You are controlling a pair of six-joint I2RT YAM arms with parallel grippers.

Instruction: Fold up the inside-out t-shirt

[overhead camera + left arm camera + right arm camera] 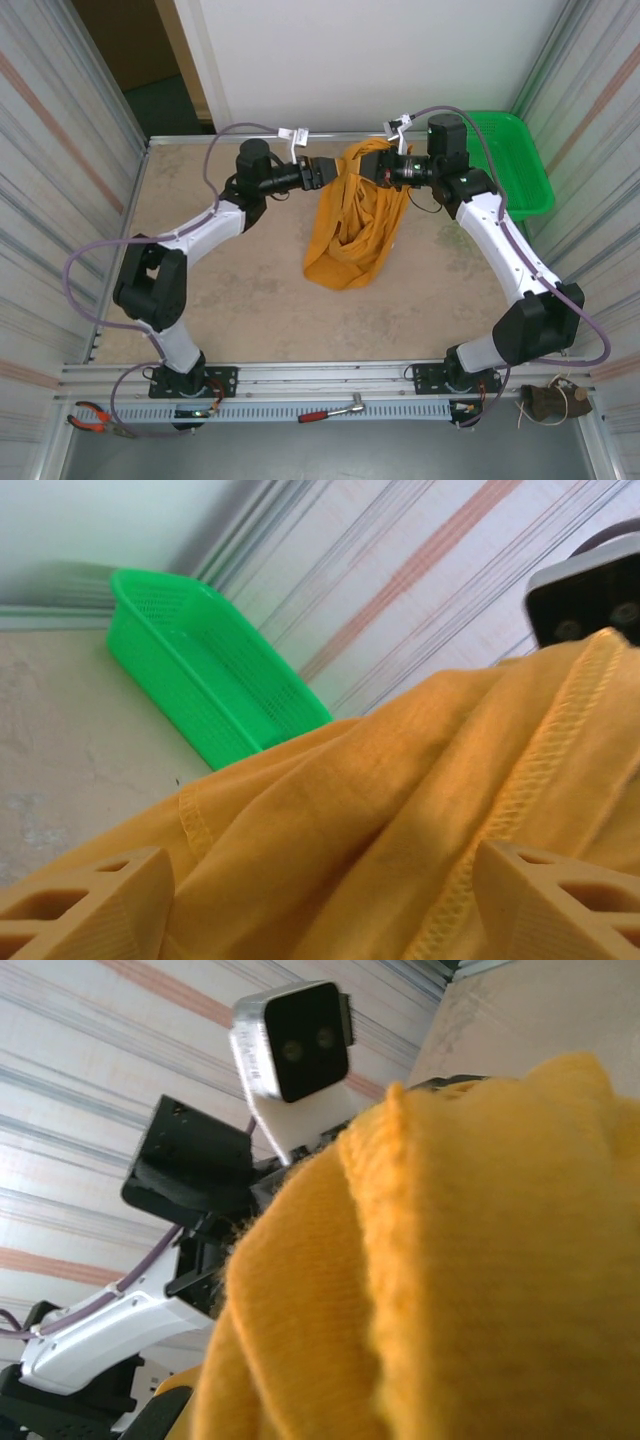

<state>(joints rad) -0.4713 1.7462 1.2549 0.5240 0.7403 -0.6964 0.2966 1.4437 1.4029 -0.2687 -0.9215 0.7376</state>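
Observation:
The inside-out t-shirt [352, 225] is an orange-yellow bunch hanging between the two raised grippers, its lower end resting on the table. My left gripper [327, 172] is at its upper left edge. In the left wrist view its tan fingers [90, 900] stand wide apart, open, with the stitched hem of the t-shirt [380, 800] lying loose between them. My right gripper [380, 168] is shut on the upper right of the cloth and holds it up. In the right wrist view the t-shirt [470, 1260] hides that gripper's fingers.
A green plastic basket [515, 160] sits at the table's back right corner, also seen in the left wrist view [200, 670]. Corrugated walls close in both sides. Pliers [95, 418] and a ratchet [330, 411] lie on the near rail.

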